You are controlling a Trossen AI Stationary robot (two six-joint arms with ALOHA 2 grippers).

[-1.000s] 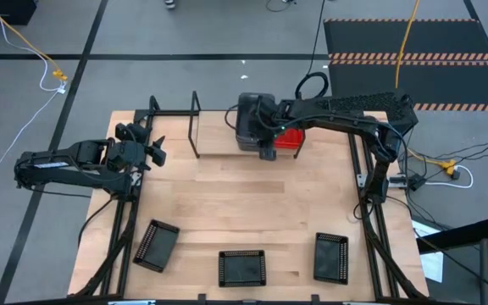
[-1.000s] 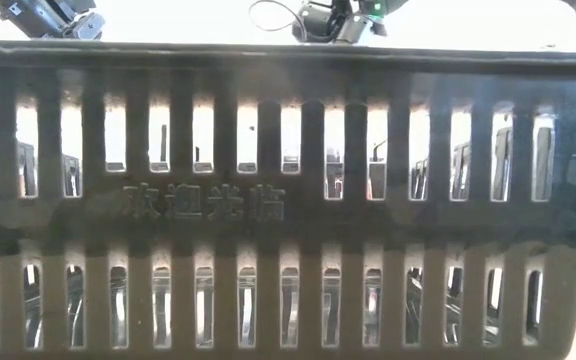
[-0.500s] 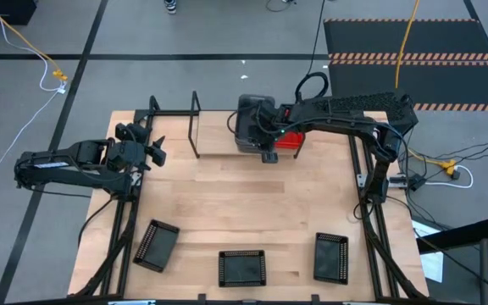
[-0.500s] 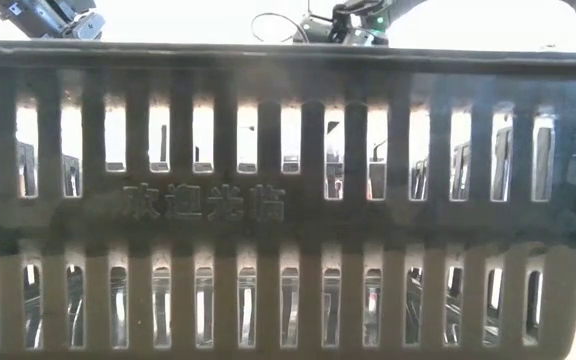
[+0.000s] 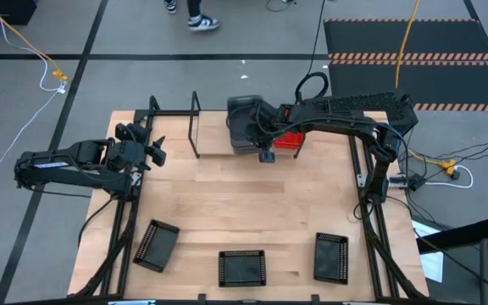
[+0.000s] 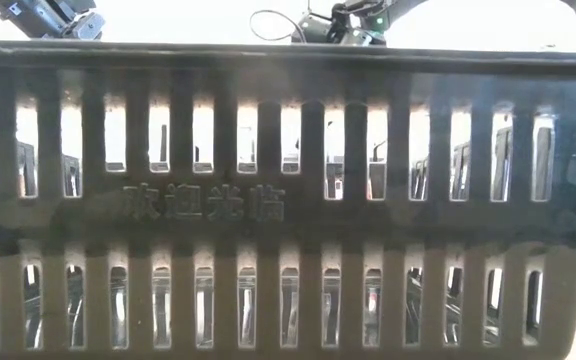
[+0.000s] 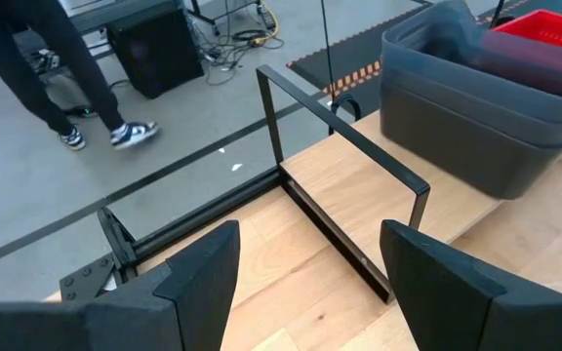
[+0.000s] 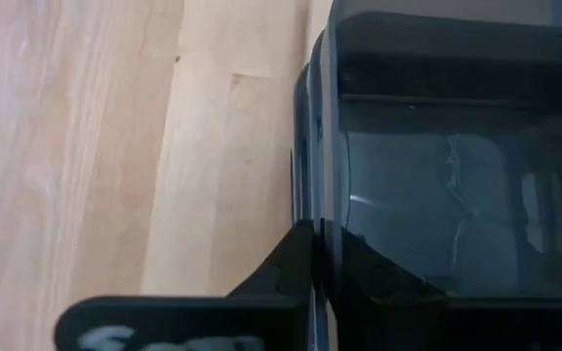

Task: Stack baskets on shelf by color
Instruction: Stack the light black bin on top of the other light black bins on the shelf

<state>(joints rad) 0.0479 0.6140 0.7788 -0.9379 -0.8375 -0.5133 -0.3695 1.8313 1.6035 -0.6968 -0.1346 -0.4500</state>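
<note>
A nested stack of grey baskets [image 5: 246,123] stands on the shelf [image 5: 214,144] at the table's far side, with a red basket [image 5: 290,140] right beside it. The left wrist view shows the grey baskets [image 7: 476,117], the red one [image 7: 544,29] and a black shelf frame [image 7: 344,146]. My right gripper [image 5: 266,152] is shut at the stack's near side. Three black baskets [image 5: 156,244] [image 5: 242,267] [image 5: 330,256] lie bottom down along the table's near edge. My left gripper [image 5: 152,146] waits open at the shelf's left end. My right gripper pinches the near wall of the top grey basket at its rim [image 8: 320,210], one finger inside the basket and one outside. The fingers [image 8: 283,261] slant down from the table's right. The basket sits nested in the stack.
One black basket's slotted wall [image 6: 288,200] fills the low view. Upright black frames [image 5: 195,125] stand on the shelf's left part. A person [image 7: 37,68] walks on the floor beyond the table's far edge. Bare tabletop [image 5: 244,199] lies between the shelf and the black baskets.
The top grey basket has shifted a little toward the table's left while my right gripper stays at its near wall. A person's feet have come into view beyond the far edge.
</note>
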